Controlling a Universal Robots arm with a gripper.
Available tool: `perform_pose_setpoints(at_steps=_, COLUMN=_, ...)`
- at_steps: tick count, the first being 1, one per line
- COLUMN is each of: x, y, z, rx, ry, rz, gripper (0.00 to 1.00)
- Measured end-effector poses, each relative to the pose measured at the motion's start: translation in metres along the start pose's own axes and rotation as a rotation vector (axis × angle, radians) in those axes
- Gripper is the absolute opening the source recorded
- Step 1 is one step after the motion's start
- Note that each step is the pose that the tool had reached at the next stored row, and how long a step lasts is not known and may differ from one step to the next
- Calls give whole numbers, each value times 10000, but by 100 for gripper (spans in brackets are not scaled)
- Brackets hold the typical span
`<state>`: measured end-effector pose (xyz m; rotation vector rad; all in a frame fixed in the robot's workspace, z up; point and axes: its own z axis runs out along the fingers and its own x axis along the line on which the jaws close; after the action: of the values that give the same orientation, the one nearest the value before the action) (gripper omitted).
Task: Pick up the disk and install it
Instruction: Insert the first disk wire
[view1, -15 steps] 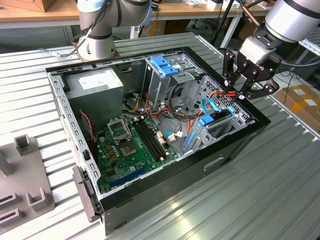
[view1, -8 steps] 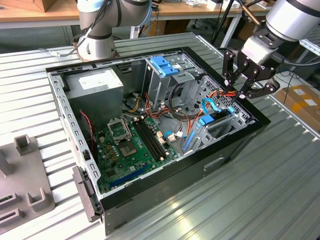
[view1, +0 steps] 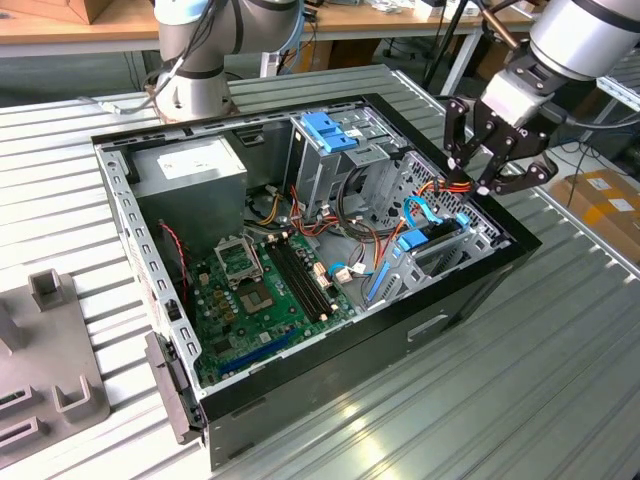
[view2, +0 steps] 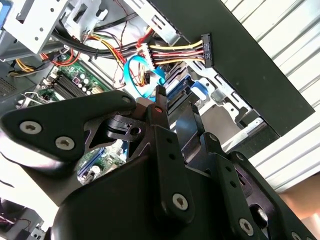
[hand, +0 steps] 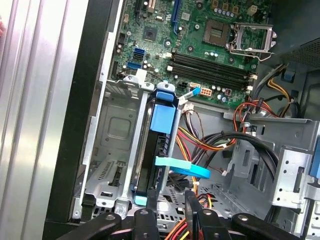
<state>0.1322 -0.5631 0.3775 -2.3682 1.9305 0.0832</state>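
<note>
1. One ribbed metal table bears one open computer case; wooden benches stand behind.
2. One disk sits edgewise in the case's metal bay.
3. One gripper hovers above it, fingers apart and apparently empty.

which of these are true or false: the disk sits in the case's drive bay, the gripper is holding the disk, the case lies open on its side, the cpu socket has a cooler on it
1. The disk sits in the metal drive bay of the computer case. True.
2. The gripper is holding the disk. False: it hangs above the bay with nothing between its fingers.
3. The case lies on its side with the motherboard exposed. True.
4. The CPU socket carries a cooler. False: the socket is bare.
5. A thin blue flat cable loops across by the disk. True.
</note>
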Motion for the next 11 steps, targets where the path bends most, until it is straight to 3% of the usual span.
perform_pose_setpoints(at_steps=5, x=-79, y=-51, z=9, rx=-5, ry=-2, rz=-52, gripper=36)
perform_pose_setpoints(at_steps=11, x=-85, y=-138, z=12, rx=-22, ry=-6, rz=-230, gripper=36)
